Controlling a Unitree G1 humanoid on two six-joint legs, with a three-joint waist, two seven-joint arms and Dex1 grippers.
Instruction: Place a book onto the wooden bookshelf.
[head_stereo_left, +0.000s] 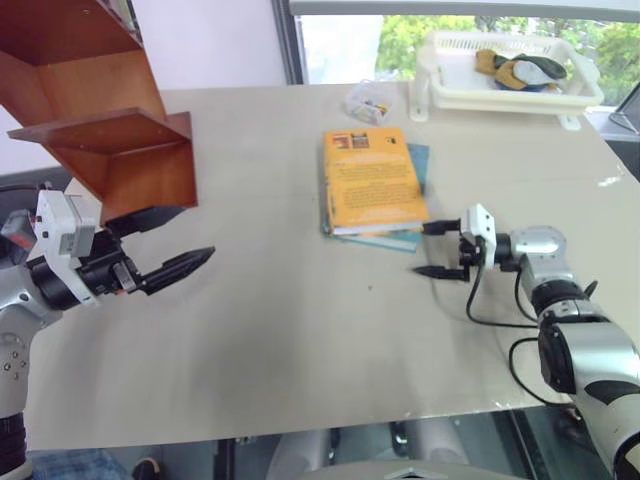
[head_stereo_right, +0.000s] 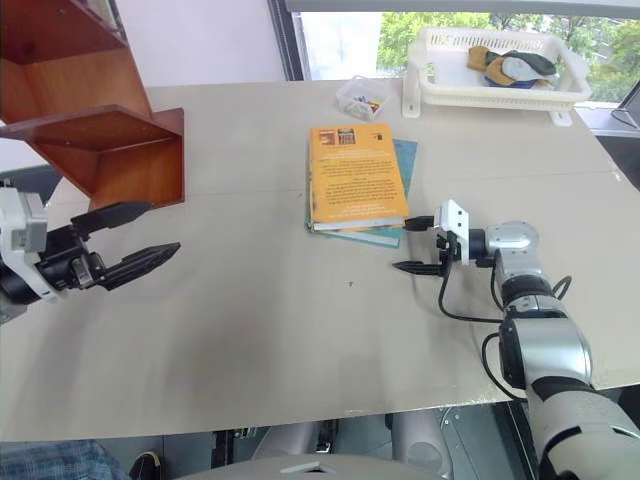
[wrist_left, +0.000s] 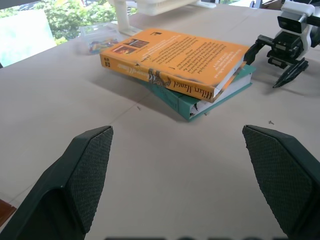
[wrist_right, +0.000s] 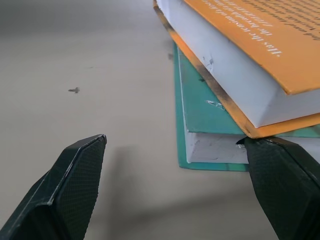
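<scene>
The orange-yellow book lies flat on a thinner teal book in the middle of the table. My right gripper is open and low over the table, just off the stack's near right corner. In the right wrist view one fingertip sits right at that corner, under the book and beside the teal book; I cannot tell whether it touches. The wooden bookshelf stands at the far left. My left gripper hovers open below it with nothing between its fingers.
A white plastic basket holding some cloth items stands at the table's far right edge. A small clear box with small coloured bits sits just behind the books. Bare tabletop stretches between my two grippers.
</scene>
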